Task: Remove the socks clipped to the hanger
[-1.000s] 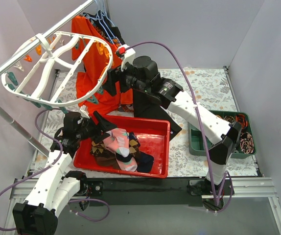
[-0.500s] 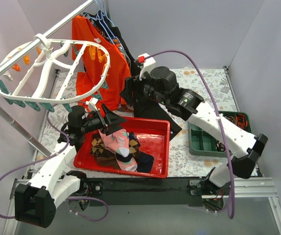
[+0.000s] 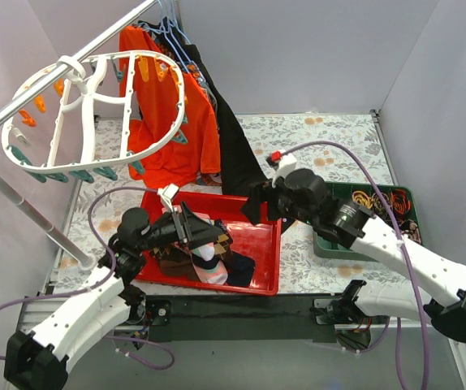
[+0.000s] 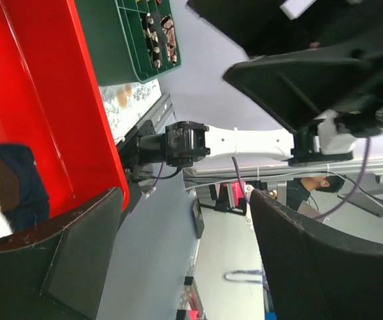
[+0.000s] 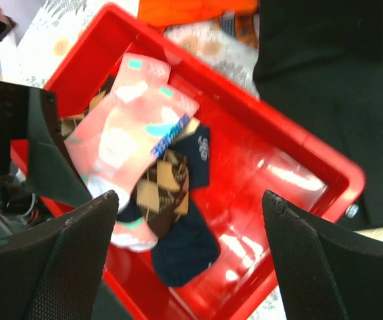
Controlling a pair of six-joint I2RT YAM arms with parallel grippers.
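Note:
The white oval hanger [image 3: 130, 96] hangs from the rail at upper left with teal clips [image 3: 79, 175] and orange clips; I see no sock clipped to it. Several socks [image 3: 207, 250] lie piled in the red tray [image 3: 259, 286]. My left gripper [image 3: 194, 230] is open and empty just above the pile; in its wrist view [image 4: 191, 260] nothing sits between the jaws. My right gripper [image 3: 253, 210] is open and empty over the tray's far right part [image 5: 190, 200]. Below it lie a pink teal-striped sock [image 5: 128, 127], an argyle sock [image 5: 158, 190] and a navy sock [image 5: 181, 250].
An orange shirt [image 3: 164, 114] and a long black garment [image 3: 233, 146] hang on wire hangers from the metal rail [image 3: 54, 73] behind the tray. A green tray [image 3: 322, 244] of small items stands at right. A slanted pole [image 3: 30, 211] crosses the left side.
The right arm has pulled away from the hanger and come down over the red tray. The left gripper has moved higher and right over the sock pile. The hanger has swung.

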